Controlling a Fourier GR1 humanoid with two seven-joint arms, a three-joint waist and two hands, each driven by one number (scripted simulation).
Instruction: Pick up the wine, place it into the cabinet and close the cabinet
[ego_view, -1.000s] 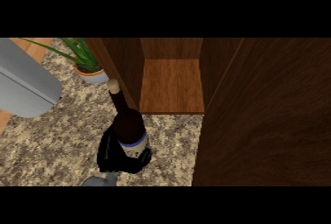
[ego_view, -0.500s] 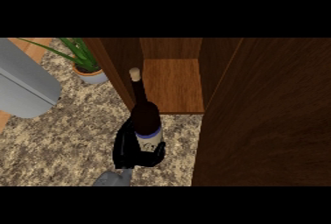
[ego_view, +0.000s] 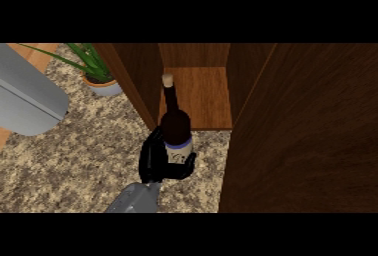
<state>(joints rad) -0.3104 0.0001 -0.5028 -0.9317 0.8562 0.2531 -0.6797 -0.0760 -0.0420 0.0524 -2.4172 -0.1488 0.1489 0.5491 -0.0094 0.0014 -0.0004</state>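
The wine bottle (ego_view: 176, 125) is dark, with a pale cork top and a white label with a blue band. It stands upright just in front of the cabinet's opening, above the speckled counter. My left hand (ego_view: 155, 160) is shut on its lower body, palm on the bottle's left side and thumb (ego_view: 190, 162) curled round the right. The cabinet (ego_view: 199, 95) is dark wood and stands open, showing a lighter wooden shelf behind the bottle's neck. My right hand is not in view.
The open cabinet door (ego_view: 303, 130) fills the right side of the view, close to the bottle. A potted green plant (ego_view: 96, 70) stands left of the cabinet. A large grey rounded object (ego_view: 29, 100) lies at the far left.
My left hand has carried the bottle to the right and forward, from beside the cabinet's left wall to in front of its opening. Nothing else has moved.
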